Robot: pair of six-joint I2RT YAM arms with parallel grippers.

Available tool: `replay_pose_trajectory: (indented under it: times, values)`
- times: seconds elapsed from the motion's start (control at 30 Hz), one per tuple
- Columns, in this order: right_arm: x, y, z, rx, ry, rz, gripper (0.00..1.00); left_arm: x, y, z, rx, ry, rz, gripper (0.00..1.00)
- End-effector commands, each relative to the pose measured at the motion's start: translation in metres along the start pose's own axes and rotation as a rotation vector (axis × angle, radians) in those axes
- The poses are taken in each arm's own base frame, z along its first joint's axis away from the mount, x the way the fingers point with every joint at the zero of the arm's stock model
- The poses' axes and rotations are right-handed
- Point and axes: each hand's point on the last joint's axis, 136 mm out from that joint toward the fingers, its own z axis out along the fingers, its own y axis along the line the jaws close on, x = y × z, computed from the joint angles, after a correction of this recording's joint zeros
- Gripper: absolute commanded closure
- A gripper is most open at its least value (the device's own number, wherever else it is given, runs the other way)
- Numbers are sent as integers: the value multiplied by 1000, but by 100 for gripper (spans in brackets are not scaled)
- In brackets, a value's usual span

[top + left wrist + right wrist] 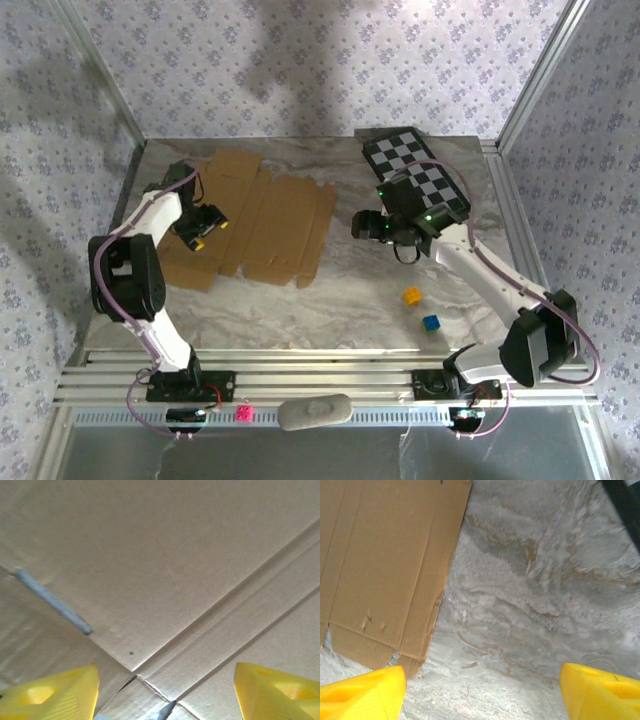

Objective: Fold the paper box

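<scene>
Top external view: the paper box point(270, 225) lies flat and unfolded toward the table's point(350, 300) far-left corner. My left gripper point(203, 230) hovers over its creases, spread and empty. The right gripper point(362, 226), likewise spread and empty, hangs beside its right edge. Best, I judge, to lift a flap along a crease while pinning the sheet.

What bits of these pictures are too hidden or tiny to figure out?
Top view: the left tool covers part of the paper box.
Left wrist view: the paper box's edges are cut off by the frame.
Right wrist view: a dark object is cut off at the corner.
Top view: the pink thing is too small to name.
</scene>
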Motion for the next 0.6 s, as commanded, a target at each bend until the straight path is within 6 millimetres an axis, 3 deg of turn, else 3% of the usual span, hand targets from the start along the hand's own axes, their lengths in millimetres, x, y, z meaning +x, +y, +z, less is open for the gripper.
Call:
replay_pose_trajectory:
  times: [0.0,0.33,0.57]
  values:
    - [-3,12,-4,-32,20,8,18,24,-12,25,22,122,9,34]
    - [-1,9,5,-34,48,47,18,91,-59,61,45,232,-4,42]
    - [2,2,11,-46,69,85,18,122,-113,52,193,263,-78,45]
